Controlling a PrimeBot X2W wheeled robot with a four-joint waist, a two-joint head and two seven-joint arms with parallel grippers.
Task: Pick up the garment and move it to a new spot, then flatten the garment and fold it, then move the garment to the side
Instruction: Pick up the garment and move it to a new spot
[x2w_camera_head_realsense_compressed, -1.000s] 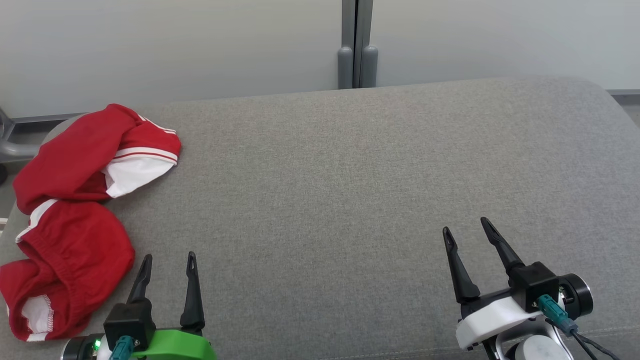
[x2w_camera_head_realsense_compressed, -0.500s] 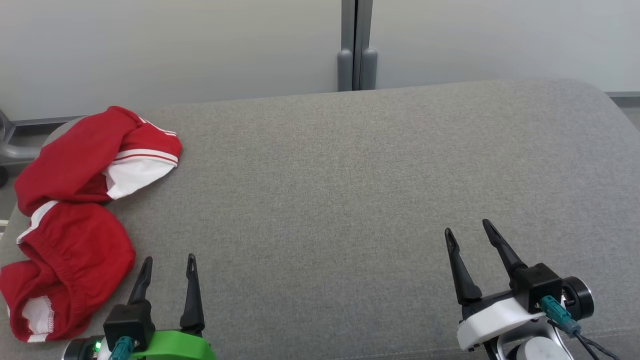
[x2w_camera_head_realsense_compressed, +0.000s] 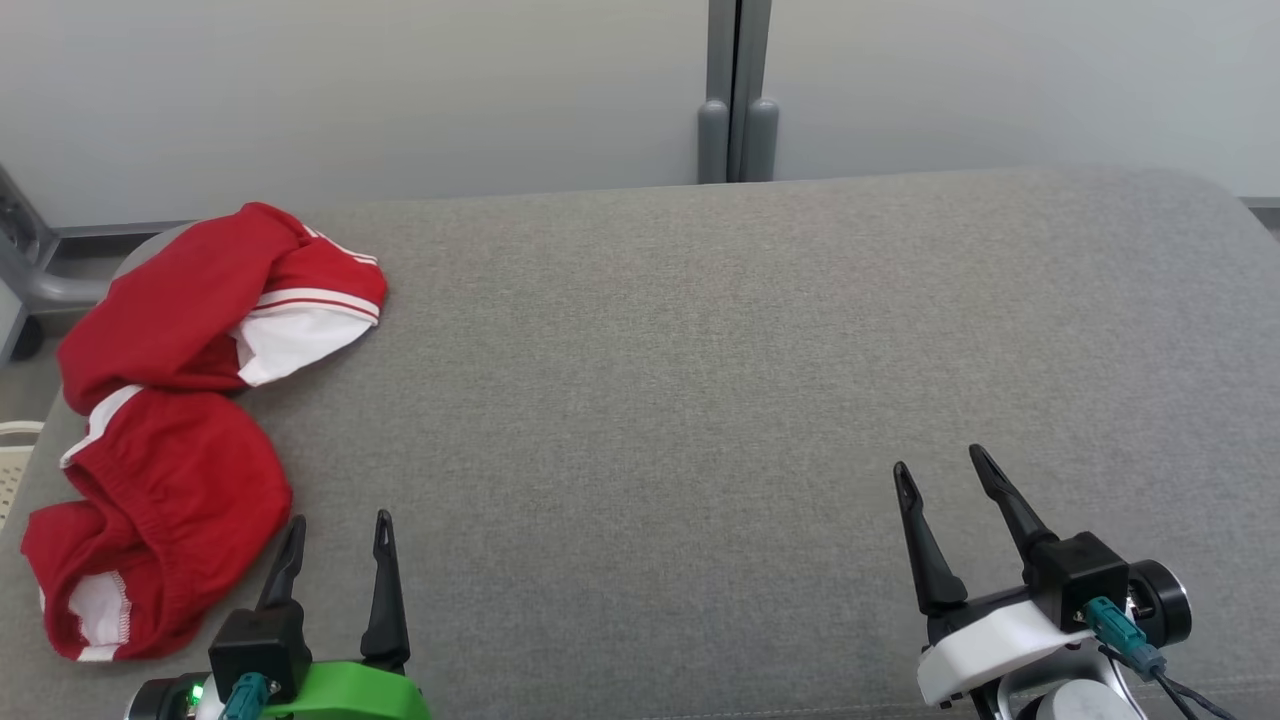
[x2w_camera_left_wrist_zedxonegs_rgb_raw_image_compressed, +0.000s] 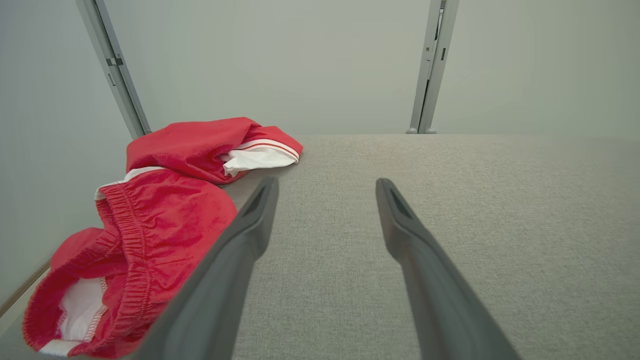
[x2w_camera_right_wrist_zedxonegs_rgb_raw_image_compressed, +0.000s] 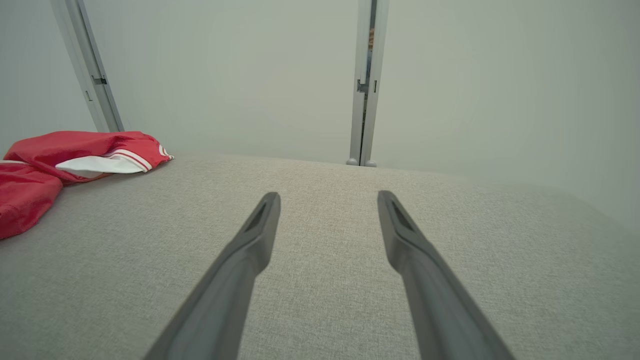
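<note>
At the far left of the head view, a grey frame leg (x2w_camera_head_realsense_compressed: 40, 275) beyond the end of the grey fabric-covered surface (x2w_camera_head_realsense_compressed: 650, 400). Next along, the garment (x2w_camera_head_realsense_compressed: 180, 420): red cloth with white lining and red-and-white striped hems, crumpled in a loose heap on the left end of the surface, stretching from near the far corner down toward the near edge, gathered elastic waistband showing in the lower half, a white-lined opening turned up at the near end. Just right of the heap's lower part, the left tool (x2w_camera_head_realsense_compressed: 340, 518) on its green mount, two dark fingers (x2w_camera_head_realsense_compressed: 385, 580) spread wide open and pointing away from the robot; left one very close to the red cloth, contact or gap not clear. In the left wrist view, the same spread pair over grey weave, red cloth just off to their left. Across the middle, the plain grey weave of the surface, and behind it a pale wall (x2w_camera_head_realsense_compressed: 400, 90) with a grey vertical post (x2w_camera_head_realsense_compressed: 735, 90) at the far edge. Over toward the right, the right tool (x2w_camera_head_realsense_compressed: 940, 462) on its white mount, likewise wide open, leaning slightly leftward, by the near part of the surface and well apart from the garment
</note>
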